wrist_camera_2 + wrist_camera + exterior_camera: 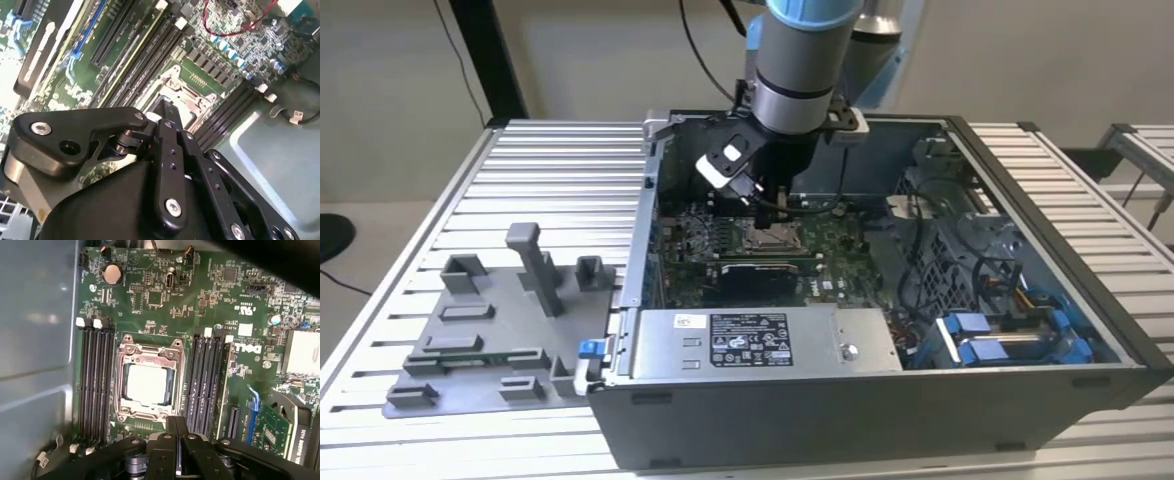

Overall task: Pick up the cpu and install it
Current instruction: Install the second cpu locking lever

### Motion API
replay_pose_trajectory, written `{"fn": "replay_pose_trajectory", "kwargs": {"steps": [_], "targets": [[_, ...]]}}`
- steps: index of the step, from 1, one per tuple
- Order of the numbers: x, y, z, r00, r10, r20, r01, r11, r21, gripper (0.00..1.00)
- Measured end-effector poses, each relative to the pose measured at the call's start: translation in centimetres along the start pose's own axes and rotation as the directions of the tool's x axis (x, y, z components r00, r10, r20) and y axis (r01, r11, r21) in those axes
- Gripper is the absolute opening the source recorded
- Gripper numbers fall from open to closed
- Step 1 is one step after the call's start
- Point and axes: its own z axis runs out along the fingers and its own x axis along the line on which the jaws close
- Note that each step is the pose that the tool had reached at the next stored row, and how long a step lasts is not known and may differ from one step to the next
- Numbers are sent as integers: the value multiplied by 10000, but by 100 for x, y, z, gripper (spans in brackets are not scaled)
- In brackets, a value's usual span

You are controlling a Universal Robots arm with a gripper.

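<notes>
The cpu (147, 385), a pale silver-white square, lies flat inside the metal-framed socket (125, 416) of the green motherboard (165, 315). My gripper (176, 432) hangs just above the board at the socket's edge, its two black fingers pressed together with nothing between them. In the exterior view the gripper (769, 207) points down into the open computer case (854, 400), directly over the socket (771, 238). In the second wrist view the gripper (163, 111) covers part of the socket frame (192, 92).
Black memory slots (95, 385) run along both sides of the socket. A power supply (754, 342) and blue drive brackets (987, 335) fill the case's near side. A grey fixture tray (494, 340) with blocks stands on the slatted table at the exterior view's left.
</notes>
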Motion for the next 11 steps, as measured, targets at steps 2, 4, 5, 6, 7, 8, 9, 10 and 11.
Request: {"fn": "replay_pose_trajectory", "kwargs": {"steps": [2, 4, 5, 6, 7, 8, 9, 10, 11], "targets": [[1, -45, 35, 10000, 28, 4, -28, 10000, -5, 0], [1, -82, 67, 10000, 61, 6, -61, 10000, -9, 0], [-1, -92, 85, 10000, 82, 6, -82, 10000, -12, 0], [-4, -96, 103, 10000, 99, 7, -99, 9999, -12, 0], [-7, -100, 121, 9999, 123, 7, -123, 9999, -15, 0], [-9, -103, 140, 9999, 150, 4, -150, 9999, -23, 0], [-10, -112, 157, 9998, 177, 2, -177, 9998, -29, 0], [-10, -124, 173, 9998, 209, 5, -209, 9998, -35, 0], [-11, -136, 186, 9997, 239, 9, -239, 9997, -38, 0]]}}
